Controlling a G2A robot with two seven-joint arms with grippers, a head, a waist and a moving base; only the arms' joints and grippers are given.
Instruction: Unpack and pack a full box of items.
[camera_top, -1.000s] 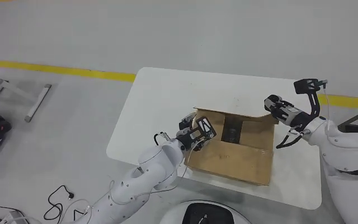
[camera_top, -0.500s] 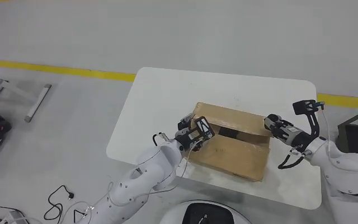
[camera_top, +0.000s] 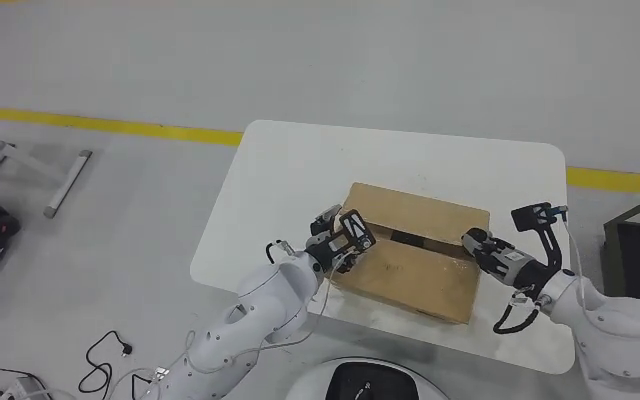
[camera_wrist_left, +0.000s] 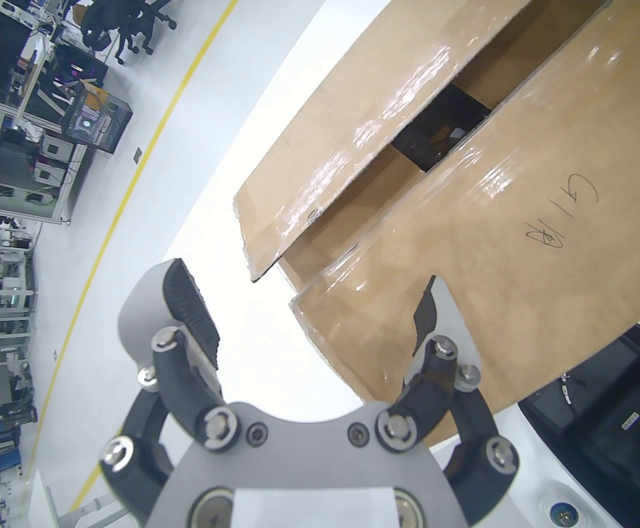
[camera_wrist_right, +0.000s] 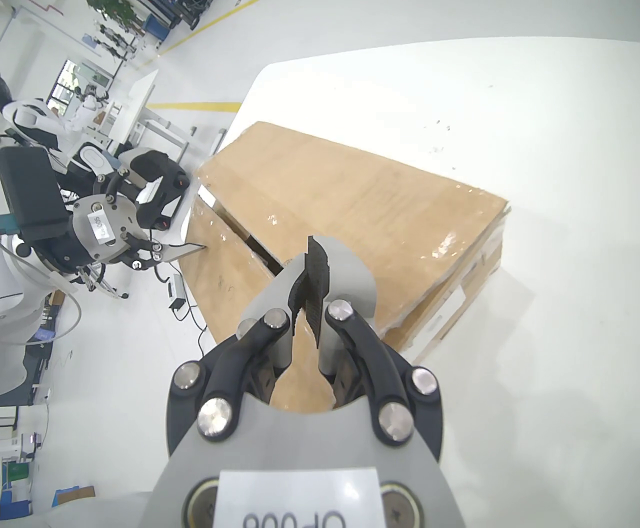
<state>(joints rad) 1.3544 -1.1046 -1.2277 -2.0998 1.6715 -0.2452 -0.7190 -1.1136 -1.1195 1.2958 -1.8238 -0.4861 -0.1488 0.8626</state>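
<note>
A brown cardboard box (camera_top: 410, 250) sits on the white table (camera_top: 290, 180) with both top flaps folded down. A narrow dark slot (camera_top: 412, 239) stays between them, and dark items (camera_wrist_left: 440, 137) show through it. My left gripper (camera_top: 345, 233) is open at the box's left end. One finger (camera_wrist_left: 432, 310) lies on the near flap (camera_wrist_left: 500, 225) and the other finger (camera_wrist_left: 192, 305) hangs over the table. My right gripper (camera_wrist_right: 312, 260) is shut at the box's right end, over the near flap's edge (camera_top: 478, 245), with nothing seen between its pads.
Bare table lies behind and to the left of the box. A yellow floor line (camera_top: 120, 126) runs past the table's far side. A dark cabinet (camera_top: 625, 235) stands off the table's right edge.
The raised rear flap has come down flat, and the open box now looks nearly closed. My right gripper dropped and moved toward the front with it. My left gripper shifted slightly left.
</note>
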